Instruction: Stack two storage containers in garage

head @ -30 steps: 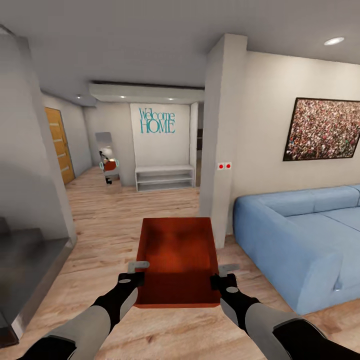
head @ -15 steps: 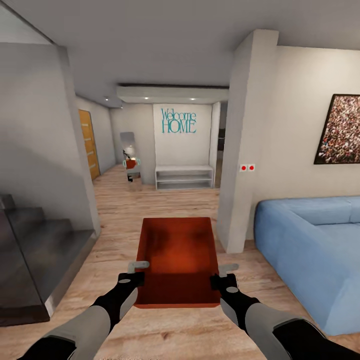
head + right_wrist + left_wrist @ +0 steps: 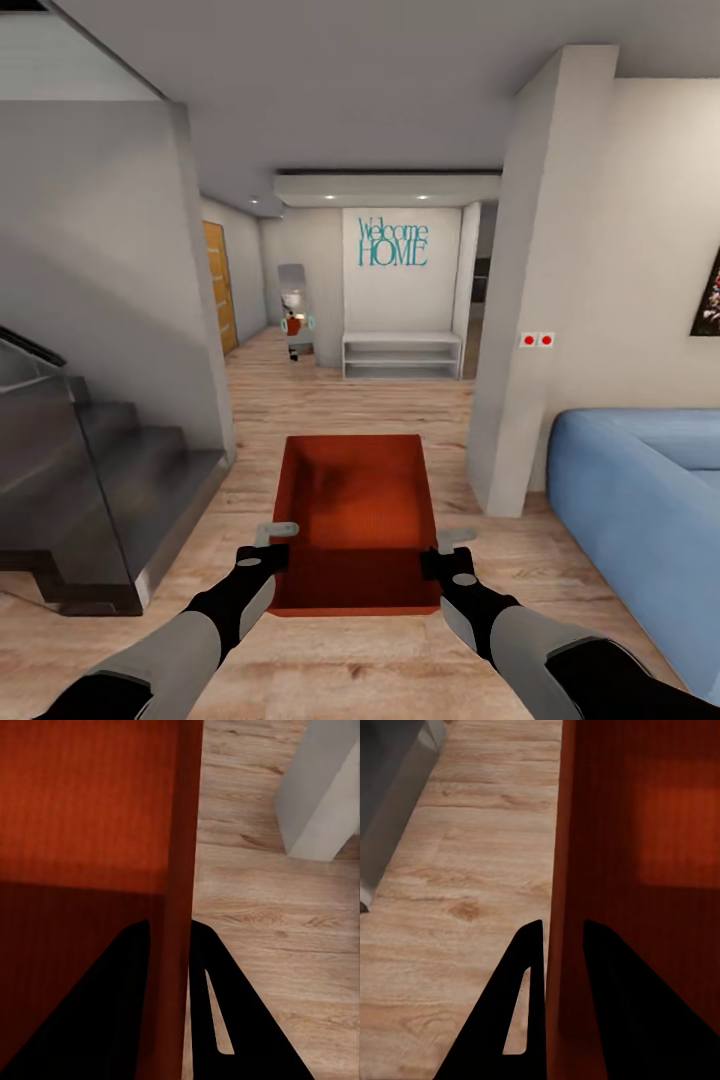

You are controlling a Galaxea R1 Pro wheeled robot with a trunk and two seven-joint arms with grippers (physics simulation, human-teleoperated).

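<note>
I hold one orange-red storage container (image 3: pixel 357 520) in front of me over the living room's light wood-plank flooring. My left gripper (image 3: pixel 272 545) is shut on its left wall, my right gripper (image 3: pixel 442 550) on its right wall. The left wrist view shows dark fingers (image 3: pixel 529 1012) straddling the thin red wall of the container (image 3: pixel 645 870). Along the right wrist's fingers (image 3: pixel 202 1005), the other wall of the container (image 3: pixel 90 817) is pinched the same way. The bin is lidless with nothing inside.
A dark staircase (image 3: pixel 100 480) rises at the left. A grey pillar (image 3: pixel 540 300) stands right of centre, with a blue sofa (image 3: pixel 640 500) to its right. Ahead, a hallway leads to a white shelf unit (image 3: pixel 402 355), a mirror (image 3: pixel 293 310) and an orange-brown door (image 3: pixel 220 288).
The whole view has swung left: the sofa and picture slid toward the right edge, and the staircase came further into view. Container and grippers keep the same hold.
</note>
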